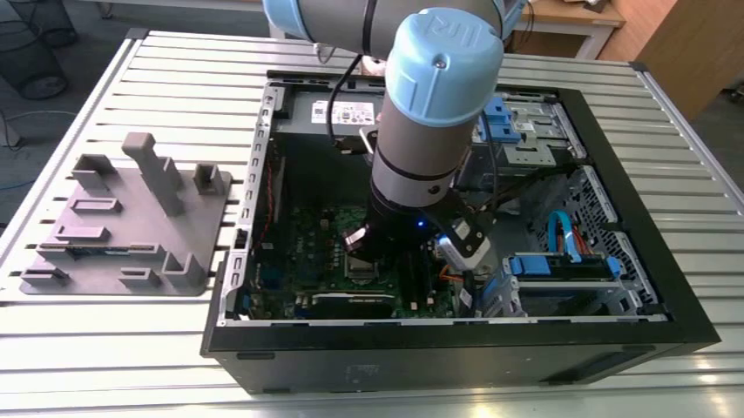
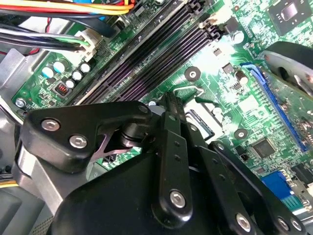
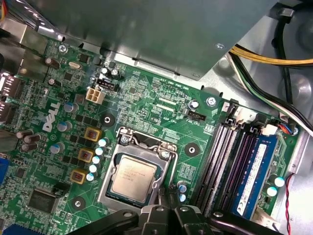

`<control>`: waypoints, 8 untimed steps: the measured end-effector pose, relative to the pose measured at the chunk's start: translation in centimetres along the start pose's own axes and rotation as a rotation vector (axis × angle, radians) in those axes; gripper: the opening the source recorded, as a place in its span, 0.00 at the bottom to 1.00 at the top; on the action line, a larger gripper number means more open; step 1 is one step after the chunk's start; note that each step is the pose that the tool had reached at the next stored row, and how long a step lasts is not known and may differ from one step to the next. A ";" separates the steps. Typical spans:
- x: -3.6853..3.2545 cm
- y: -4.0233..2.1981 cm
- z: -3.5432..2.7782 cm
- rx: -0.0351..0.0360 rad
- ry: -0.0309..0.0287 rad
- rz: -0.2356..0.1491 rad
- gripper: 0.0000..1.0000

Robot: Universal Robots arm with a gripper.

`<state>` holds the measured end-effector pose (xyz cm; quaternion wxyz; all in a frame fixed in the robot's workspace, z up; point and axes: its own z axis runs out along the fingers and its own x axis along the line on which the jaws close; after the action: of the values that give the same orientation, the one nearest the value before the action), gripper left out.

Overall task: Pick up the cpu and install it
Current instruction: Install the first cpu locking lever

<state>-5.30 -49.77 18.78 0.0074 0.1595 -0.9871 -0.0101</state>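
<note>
A: Well, where is the cpu (image 3: 133,179) to be found?

B: In the first wrist view it is seen lying flat in the socket on the green motherboard (image 3: 146,98), framed by the silver metal bracket (image 3: 117,152). Its dull grey top is turned upward.

A: And the gripper (image 3: 168,198)?

B: It is positioned directly above the socket's edge. In the first wrist view the black fingertips are seen drawn close together just beside one edge of the chip. Nothing is seen between them. Whether the chip's rim is touched cannot be told.

A: What is shown from outside?

B: In the exterior view the arm (image 1: 433,113) is reached down into the open computer case (image 1: 465,348), which is laid on its side on a slatted metal table (image 1: 139,348). A grey fixture tray (image 1: 122,222) is set on the table toward the exterior view's left, close beside the case.

A: Anything else near the socket?

B: Black memory slots (image 3: 230,161) and a blue memory stick (image 3: 259,171) are seen beside it.
</note>
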 end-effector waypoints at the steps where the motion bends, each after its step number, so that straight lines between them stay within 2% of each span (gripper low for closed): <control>1: 0.01 -0.03 0.00 0.0000 0.0000 0.000 0.11; 3: 0.04 -0.09 -0.17 -0.0009 -0.0003 0.000 0.11; 6: 0.06 -0.07 -1.38 -0.0014 -0.0004 0.000 0.11; 8: 0.06 -0.06 -1.92 -0.0020 -0.0005 0.000 0.11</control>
<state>-5.31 -49.88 20.70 0.0073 0.1595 -0.9871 -0.0112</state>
